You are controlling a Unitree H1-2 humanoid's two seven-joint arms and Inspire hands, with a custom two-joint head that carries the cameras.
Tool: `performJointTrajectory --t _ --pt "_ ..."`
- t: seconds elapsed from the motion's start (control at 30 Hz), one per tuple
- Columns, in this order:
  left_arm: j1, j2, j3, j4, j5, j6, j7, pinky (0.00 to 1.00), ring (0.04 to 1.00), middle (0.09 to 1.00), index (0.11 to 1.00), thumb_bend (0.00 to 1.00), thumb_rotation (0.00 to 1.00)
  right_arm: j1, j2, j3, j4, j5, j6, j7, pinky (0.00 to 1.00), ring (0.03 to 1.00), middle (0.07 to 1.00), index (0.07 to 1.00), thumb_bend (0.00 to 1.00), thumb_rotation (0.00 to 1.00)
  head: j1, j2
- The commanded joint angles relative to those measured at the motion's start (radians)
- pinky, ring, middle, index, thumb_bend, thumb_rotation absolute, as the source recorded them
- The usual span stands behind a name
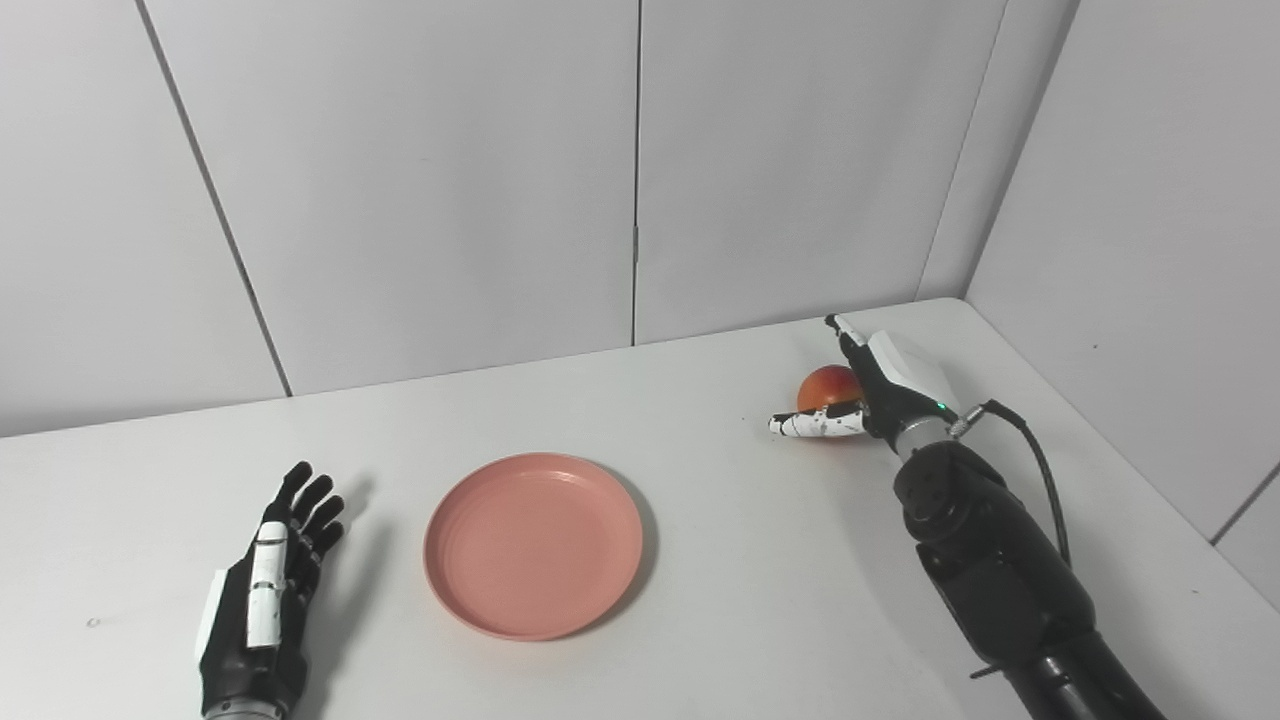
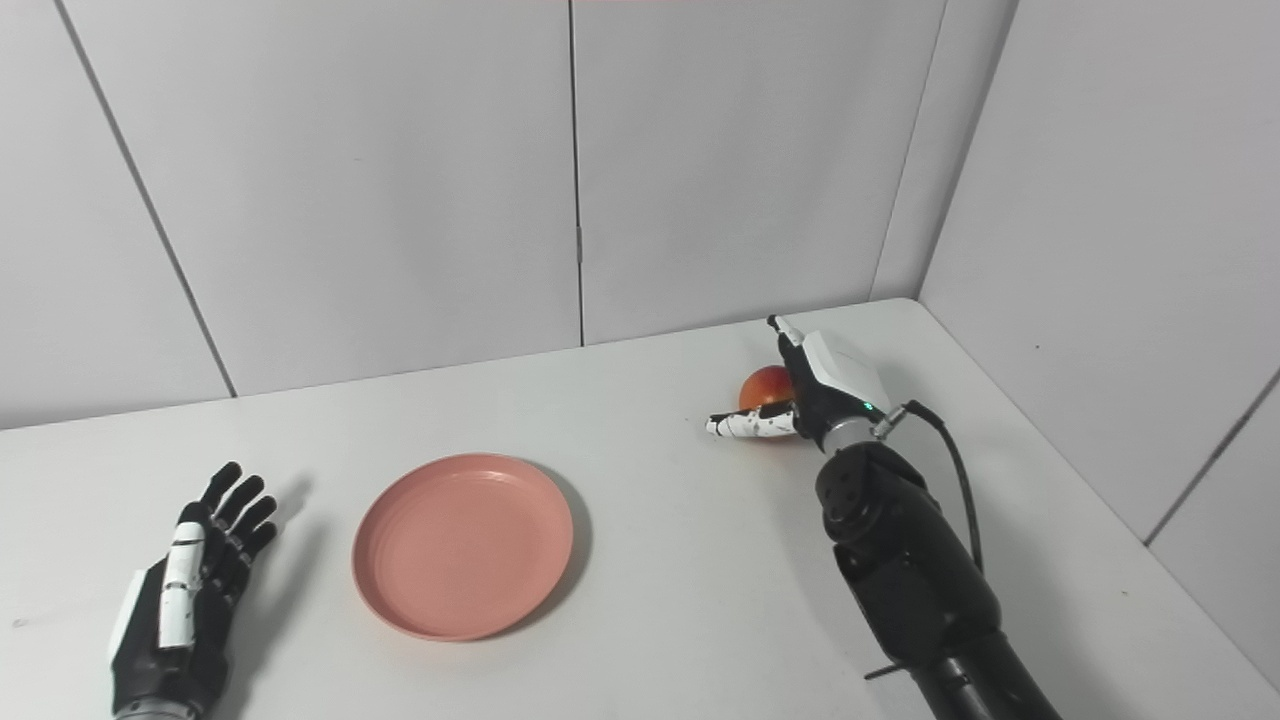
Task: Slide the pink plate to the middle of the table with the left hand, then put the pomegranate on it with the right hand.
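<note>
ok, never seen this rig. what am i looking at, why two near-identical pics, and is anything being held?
It is a humanoid robot at a white table. The two pictures come from cameras side by side on its head, so they show one scene from slightly different spots. The left hand lies open on the table beside a pink plate, not touching it. The right hand is at the far right around a reddish pomegranate, thumb in front. Whether it is actually gripping the fruit cannot be told from here; the fruit looks to be on the table.

plate pink, plain; pomegranate red-orange; left hand black, white strip; right hand black/white, speckled thumb; surface white
</note>
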Motion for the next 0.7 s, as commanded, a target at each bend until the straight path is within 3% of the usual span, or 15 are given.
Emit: performJointTrajectory --t 0.0,0.47,0.67 --pt "-0.01 -0.002 0.0 -0.02 -0.005 -0.011 -0.001 0.92 0.907 0.921 0.903 0.37 1.0 -0.053 -0.041 -0.004 -0.011 -0.002 -0.03 -0.03 0.76 0.874 0.942 0.953 1.0 0.41 0.001 0.001" --pt "-0.009 -0.005 0.005 -0.027 -0.007 0.0 0.003 0.92 0.908 0.921 0.903 0.37 1.0 -0.086 -0.055 0.018 0.064 0.032 -0.035 -0.032 0.76 0.876 0.921 0.919 1.0 0.34 0.005 0.008" --pt "-0.008 -0.001 0.005 -0.02 -0.01 -0.011 -0.007 0.92 0.905 0.921 0.903 0.37 1.0 -0.108 -0.055 0.038 0.121 0.031 -0.045 -0.062 0.71 0.818 0.867 0.856 1.0 0.24 0.005 0.011"
